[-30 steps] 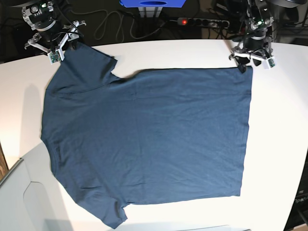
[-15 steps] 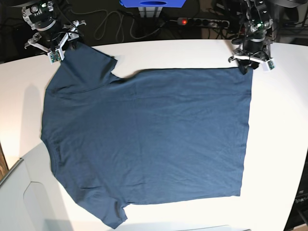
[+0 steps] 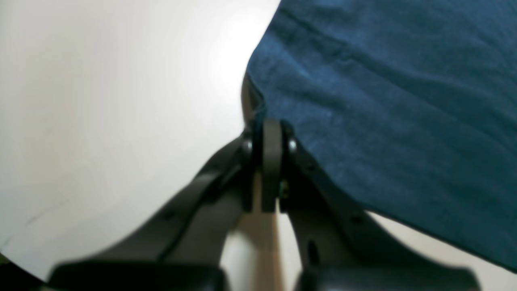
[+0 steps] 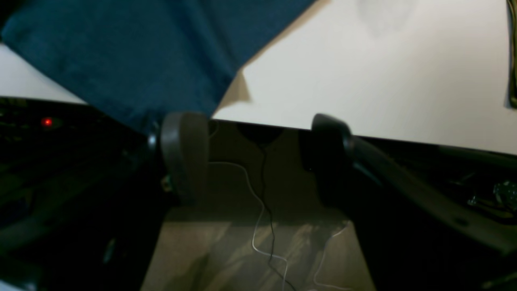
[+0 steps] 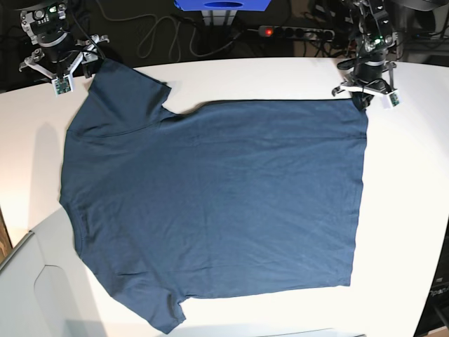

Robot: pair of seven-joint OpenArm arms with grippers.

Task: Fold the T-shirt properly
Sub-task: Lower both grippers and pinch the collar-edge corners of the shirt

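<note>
The dark navy T-shirt [image 5: 217, 203] lies spread flat on the white table [image 5: 407, 210], sleeves at the left, hem at the right. My left gripper [image 5: 366, 96] is at the shirt's far right hem corner. In the left wrist view the gripper [image 3: 268, 135] is shut, with the shirt's [image 3: 383, 101] corner pinched between its fingers. My right gripper [image 5: 62, 69] is at the table's far left edge beside the far sleeve. In the right wrist view it [image 4: 258, 157] is open and holds nothing, with the sleeve [image 4: 141, 52] just past its left finger [image 4: 183, 157].
A power strip with a red light [image 5: 295, 31] and cables lie behind the table's far edge, next to a blue object [image 5: 223, 5]. A white box flap [image 5: 28, 288] overlaps the near left corner. Bare table [image 5: 403, 267] lies right of the hem.
My right gripper has moved left, off the far sleeve towards the table edge. My left gripper has shifted slightly at the hem corner. The shirt lies as before.
</note>
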